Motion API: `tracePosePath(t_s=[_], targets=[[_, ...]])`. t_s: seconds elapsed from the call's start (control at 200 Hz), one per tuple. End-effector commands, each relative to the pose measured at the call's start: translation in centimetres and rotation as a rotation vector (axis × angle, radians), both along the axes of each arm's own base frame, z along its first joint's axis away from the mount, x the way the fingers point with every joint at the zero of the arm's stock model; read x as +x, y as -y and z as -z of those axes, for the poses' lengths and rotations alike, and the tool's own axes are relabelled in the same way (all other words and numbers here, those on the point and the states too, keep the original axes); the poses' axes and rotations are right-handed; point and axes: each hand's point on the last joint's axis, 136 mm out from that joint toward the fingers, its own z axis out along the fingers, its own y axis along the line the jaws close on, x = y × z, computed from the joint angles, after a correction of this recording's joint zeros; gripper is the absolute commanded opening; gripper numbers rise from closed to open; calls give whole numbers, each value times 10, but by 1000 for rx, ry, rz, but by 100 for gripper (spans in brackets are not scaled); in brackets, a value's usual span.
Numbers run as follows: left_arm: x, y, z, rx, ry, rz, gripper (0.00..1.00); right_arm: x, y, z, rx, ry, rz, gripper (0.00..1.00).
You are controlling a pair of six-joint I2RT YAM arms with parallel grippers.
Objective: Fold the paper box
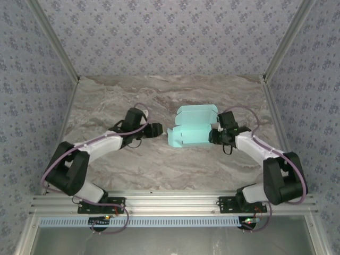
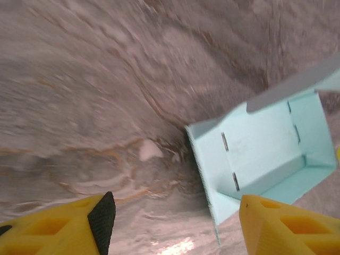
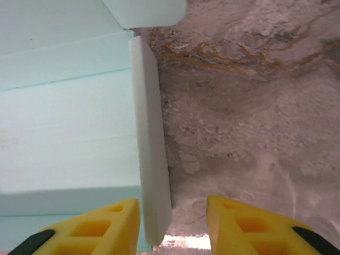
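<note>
The paper box (image 1: 194,126) is light cyan card, partly folded, with raised walls and flaps, lying at the middle of the marble table. My left gripper (image 1: 159,129) is just left of it and open. In the left wrist view, the box's near corner (image 2: 223,175) pokes in beside the right finger (image 2: 287,223), and nothing is held between the jaws of the left gripper (image 2: 178,226). My right gripper (image 1: 215,135) is at the box's right side. An upright side flap (image 3: 150,138) stands between the open jaws of the right gripper (image 3: 172,226), close to the left finger (image 3: 101,228) and apart from the right one.
The marble tabletop (image 1: 159,95) is fenced by aluminium posts (image 1: 276,58) and patterned cloth walls (image 1: 170,32). A metal rail (image 1: 170,202) carrying both arm bases runs along the near edge.
</note>
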Motion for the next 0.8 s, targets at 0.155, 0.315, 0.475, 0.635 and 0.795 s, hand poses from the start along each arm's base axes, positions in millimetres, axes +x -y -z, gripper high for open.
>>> tracePosePath(t_s=[0.155, 0.315, 0.475, 0.635, 0.795], targets=[[-7, -31, -30, 2, 46, -6, 67, 26, -14, 7, -103, 15, -109, 28], [-9, -44, -41, 8, 60, -22, 68, 29, -21, 16, -176, -20, -148, 19], [-4, -69, -57, -6, 94, -89, 70, 38, -32, 11, -287, -19, -238, 16], [8, -111, -78, -82, 95, -224, 92, 44, -60, 5, -479, 41, -545, 10], [16, -128, -94, -163, 90, -280, 99, 45, -93, -10, -482, 179, -840, 10]])
